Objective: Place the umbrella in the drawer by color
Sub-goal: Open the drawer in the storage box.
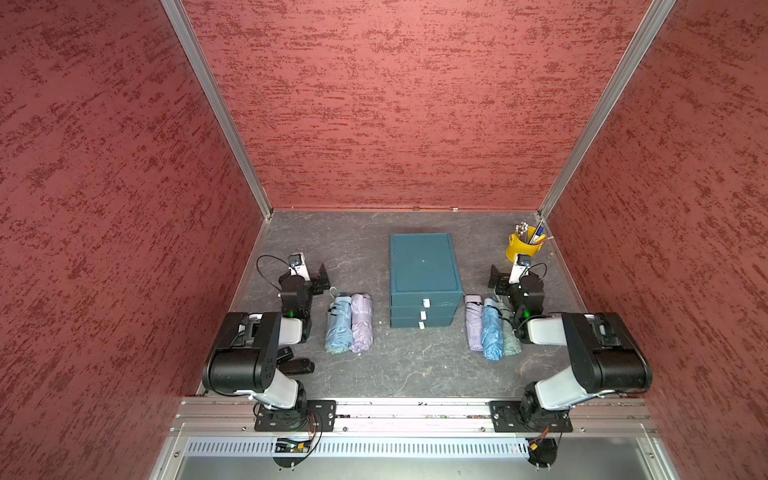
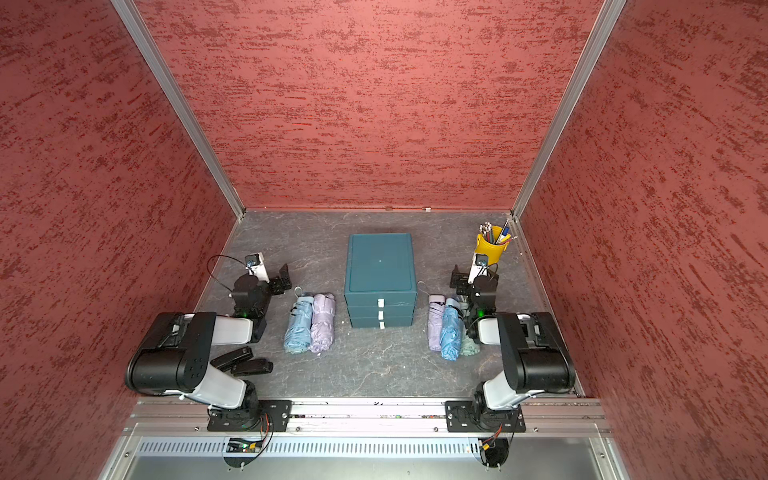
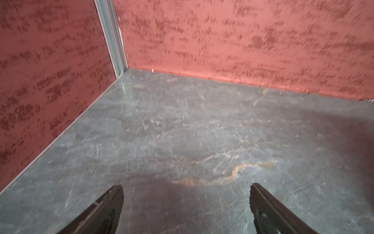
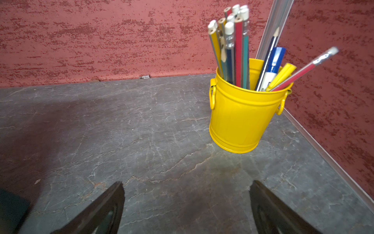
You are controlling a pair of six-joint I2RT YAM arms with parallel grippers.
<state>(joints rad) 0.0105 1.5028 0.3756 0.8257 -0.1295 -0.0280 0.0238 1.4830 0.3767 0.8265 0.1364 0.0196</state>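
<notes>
1. I judge that the task is not yet begun: the three drawers (image 1: 424,312) of the teal cabinet (image 1: 422,266) are all shut.
2. Five folded umbrellas lie outside on the table (image 1: 415,365). A blue umbrella (image 1: 338,328) and a lilac umbrella (image 1: 361,322) touch each other at 8 o'clock from the cabinet. A second lilac umbrella (image 1: 473,322), a second blue umbrella (image 1: 492,332) and a green umbrella (image 1: 512,343) lie side by side at 4 o'clock.
3. Each looks like a soft, wrinkled fabric roll. The right arm partly hides the green one.
4. The left gripper (image 3: 186,187) and the right gripper (image 4: 187,185) both have their jaws wide apart and hold nothing.
5. Opening the drawers and sorting every umbrella is left to do.
</notes>
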